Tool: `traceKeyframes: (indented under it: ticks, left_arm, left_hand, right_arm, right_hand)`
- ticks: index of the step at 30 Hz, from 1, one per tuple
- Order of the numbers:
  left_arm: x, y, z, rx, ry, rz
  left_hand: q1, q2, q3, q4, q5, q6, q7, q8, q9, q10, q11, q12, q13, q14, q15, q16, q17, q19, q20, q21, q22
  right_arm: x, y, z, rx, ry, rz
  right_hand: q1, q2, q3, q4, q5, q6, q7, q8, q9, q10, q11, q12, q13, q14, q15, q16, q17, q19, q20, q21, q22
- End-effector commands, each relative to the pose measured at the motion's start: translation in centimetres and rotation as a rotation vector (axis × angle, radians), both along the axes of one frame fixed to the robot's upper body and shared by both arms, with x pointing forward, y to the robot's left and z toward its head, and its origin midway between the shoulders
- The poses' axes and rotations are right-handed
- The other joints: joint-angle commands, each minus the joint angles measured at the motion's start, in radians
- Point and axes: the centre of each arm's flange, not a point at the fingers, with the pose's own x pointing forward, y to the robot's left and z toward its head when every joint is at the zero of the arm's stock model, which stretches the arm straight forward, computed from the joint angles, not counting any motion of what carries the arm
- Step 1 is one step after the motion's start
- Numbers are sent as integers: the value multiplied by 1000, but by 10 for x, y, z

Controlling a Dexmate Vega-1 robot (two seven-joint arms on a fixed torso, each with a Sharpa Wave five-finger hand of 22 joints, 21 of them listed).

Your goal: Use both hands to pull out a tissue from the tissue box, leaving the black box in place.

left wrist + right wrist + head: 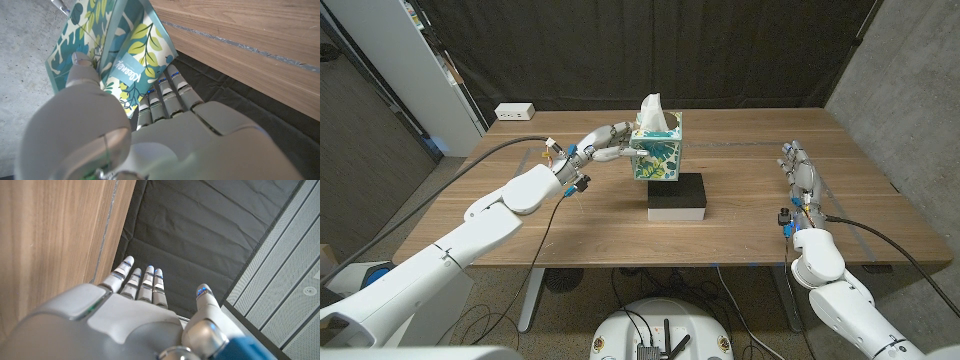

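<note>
Two hands are asked for by the task, but only one is engaged at this moment: the left hand (603, 142) is closed around the tissue box (657, 150), with the thumb on one patterned face and the other fingers (165, 92) reaching behind the box, as the left wrist view shows. The tissue box is seen in the head view above the black box (678, 196), near the middle of the wooden table (740, 225); whether it is resting on the black box or is lifted a little cannot be told. A white tissue (651, 107) is standing up from the opening at the top. The right hand (800, 172) is well apart, over the right side of the table, with its fingers released and straight, holding nothing. The step in hand is judged to be the steadying of the tissue box, so that the tissue can be taken by the other hand. For this to be done well, the grip of the left hand should be kept firm but not crushing, since thin cardboard is easily dented. The right hand should be brought over the top and the tissue pinched low, near the opening. The pull is best made straight upward and slowly, so that the tissue is not torn and the black box is not pushed sideways.
</note>
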Motion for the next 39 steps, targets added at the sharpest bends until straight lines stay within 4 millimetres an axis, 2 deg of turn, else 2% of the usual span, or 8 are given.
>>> traceKeyframes:
  ticks: [1, 17, 22, 25, 30, 35, 39]
  left_arm:
    - [-1, -2, -2, -4, 1, 5]
    - [1, -6, -3, -2, 4, -5]
    - [1, -6, -3, -1, 8, -11]
    - [1, -6, -4, -1, 8, -9]
    - [1, -6, -4, 1, 6, -9]
    - [1, -7, -3, 2, 5, -14]
    - [1, -8, -4, 0, 7, -17]
  left_hand:
    - [-7, -6, 5, -5, -3, -1, -4, 5, 0, 2, -5, -2, 4, -6, -113, 0, 0, 1, -3, -2, 2]
    - [-13, -9, 9, -5, -3, -4, -5, 4, 0, 0, -4, -4, 6, -7, -113, -1, 0, -1, -4, -3, 3]
    - [-17, -5, 11, -2, -3, -10, 0, 2, 0, -5, 0, -6, 7, -12, -110, -2, 1, -4, 0, -5, 3]
    - [-19, -9, 12, -4, -4, -4, -5, 4, 0, -2, -7, -5, 8, -10, -115, -1, 0, -4, -5, -5, 3]
    - [-19, -11, 13, -6, -3, -7, -6, 3, 0, -4, -3, -6, 8, -11, -115, -2, 0, -6, -7, -5, 3]
    - [-21, -11, 15, -5, -3, -7, -6, 3, 0, -4, -3, -6, 9, -12, -115, -2, 0, -6, -7, -5, 3]
    - [-21, -10, 17, -6, -3, -8, -5, 3, 0, -5, -4, -7, 9, -13, -114, -2, 0, -6, -7, -5, 3]
  right_arm:
    - [-12, 0, -9, 11, -3, -12]
    - [-15, 0, -13, 9, 24, -16]
    - [-15, 2, -12, 5, 34, -5]
    - [-15, 2, -11, 5, 28, 6]
    - [-18, 3, -5, -1, 12, 17]
    - [-22, 7, 6, -26, -9, 27]
    - [-25, 11, 14, -39, -18, 41]
  right_hand:
    - [3, 25, 3, -4, 2, -3, 2, -1, 2, -1, 6, 0, 3, -5, 2, -2, 5, -3, 4, -5, 4]
    - [4, 18, 1, -8, 1, -4, 6, 0, 2, -2, 6, 0, 3, -6, 6, -3, 4, -4, 6, -5, 4]
    - [20, 21, 11, -20, 7, -4, 7, 0, 2, -4, 7, -1, 3, -7, 9, -7, 0, -5, 8, -6, 4]
    - [27, 22, 15, -25, 9, -6, 7, 0, 1, -5, 8, -1, 3, -8, 9, -8, -2, -7, 8, -7, 4]
    - [34, 25, 20, -29, 10, -9, 2, -1, 1, -8, 5, -2, 3, -12, 3, -10, -3, -9, 2, -8, 4]
    - [35, 28, 21, -28, 10, -27, 9, -7, 1, -28, 17, -8, 2, -25, 8, -14, -2, -16, 2, -10, 4]
    - [33, 28, 20, -27, 9, -37, 14, -10, 1, -38, 17, -10, 2, -30, 9, -15, -1, -23, 3, -12, 4]
